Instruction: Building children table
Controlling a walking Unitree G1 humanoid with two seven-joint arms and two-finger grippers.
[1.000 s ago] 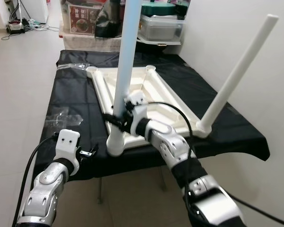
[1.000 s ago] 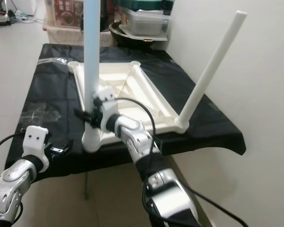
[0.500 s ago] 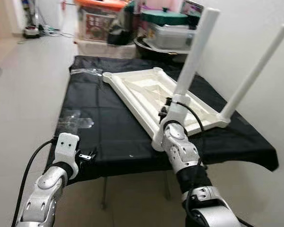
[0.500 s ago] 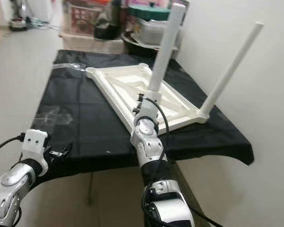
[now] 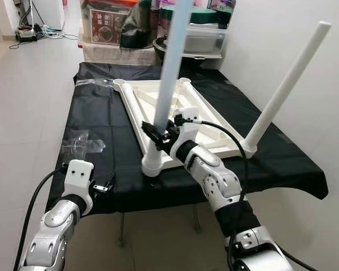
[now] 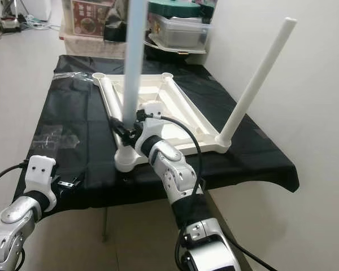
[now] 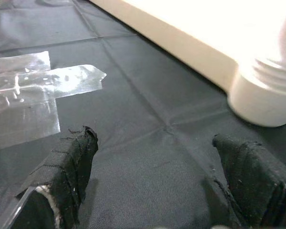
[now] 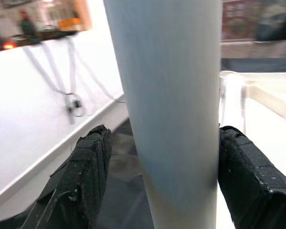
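Jaws of right gripper [image 5: 160,133] stand open low around light, stiff, slippery white plastic table leg [image 5: 168,79]; left gripper [image 7: 157,181] gapes empty over black-clothed counter [image 5: 107,164].

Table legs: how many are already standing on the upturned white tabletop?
2. One leg rises at the near-left corner, between the right gripper fingers; the other leg slants up from the near-right corner.

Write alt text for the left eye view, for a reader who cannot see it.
The right gripper is open around a pale blue table leg standing in a corner socket of an upturned white tabletop on a black-covered table. A white leg stands at the opposite near corner, and the left gripper hovers open at the table's edge.
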